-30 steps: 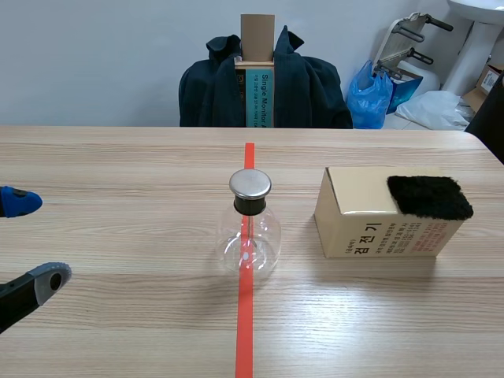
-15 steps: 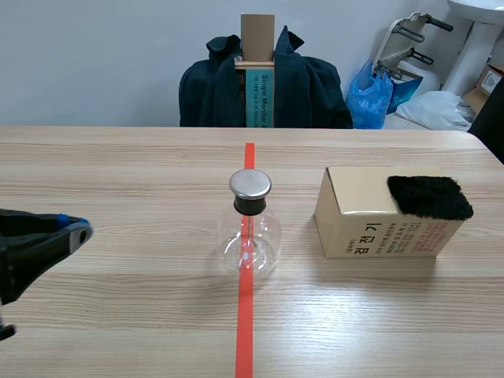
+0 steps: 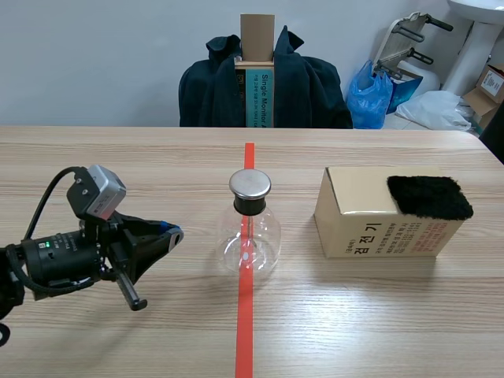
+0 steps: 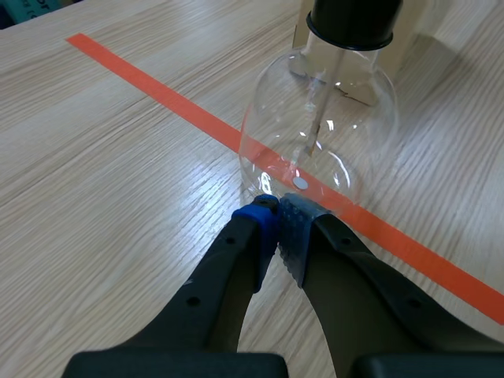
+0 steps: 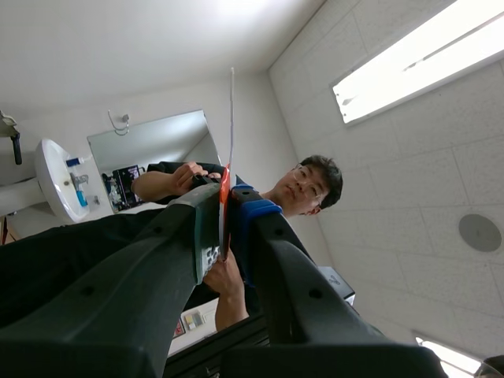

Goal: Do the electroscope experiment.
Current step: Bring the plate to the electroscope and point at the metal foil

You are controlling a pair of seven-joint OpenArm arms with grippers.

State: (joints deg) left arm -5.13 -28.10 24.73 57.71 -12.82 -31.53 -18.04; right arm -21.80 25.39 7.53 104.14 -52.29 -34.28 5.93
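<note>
scene view: the clear round glass flask (image 3: 249,236) with a metal cap stands mid-table on the wooden table (image 3: 378,315). the left gripper (image 3: 172,234) sits low beside it, apart.
left wrist view: its fingers (image 4: 256,230) are pressed together, just short of the flask's base.
right wrist view: the right gripper (image 5: 227,206) points at the ceiling, fingers pinching a thin red-and-white strip (image 5: 231,118).

"검전기" in large black letters on the tan box (image 3: 370,236), "Single Monitor" on the teal carton (image 3: 257,101)

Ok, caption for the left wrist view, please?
Shut left end effector low over the table, flask on the tape line just ahead.
</note>
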